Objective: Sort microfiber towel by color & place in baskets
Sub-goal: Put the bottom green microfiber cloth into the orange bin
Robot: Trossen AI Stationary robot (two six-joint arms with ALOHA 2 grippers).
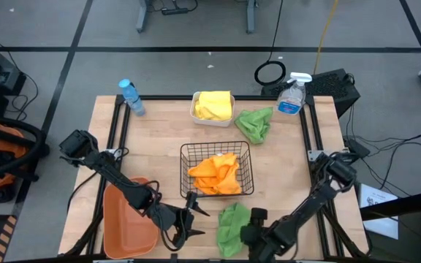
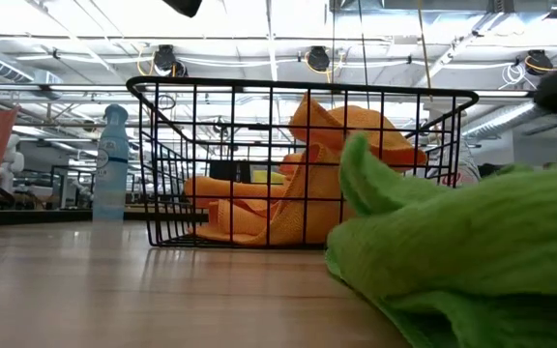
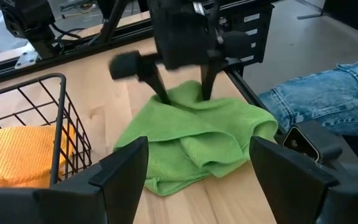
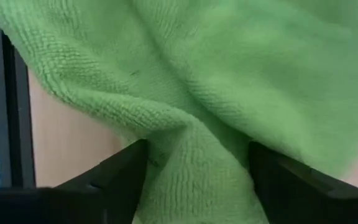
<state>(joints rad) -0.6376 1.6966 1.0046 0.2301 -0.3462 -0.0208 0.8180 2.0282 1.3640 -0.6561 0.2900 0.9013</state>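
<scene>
Straddling a fold of the green towel at the tabletop's near edge, the right gripper stood unclenched, not yet gripping. The left gripper waited spread beside it. Next, likely: pinch, lift, carry toward the orange-brown tub.

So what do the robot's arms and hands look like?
Both arms are dark, nearly black, built from slim tube-like links with chunky round joints. The left hand and the right hand each end in two flat, wedge-shaped matte black fingers. Thin black cables loop near each arm's base. No markings are visible on them.
</scene>
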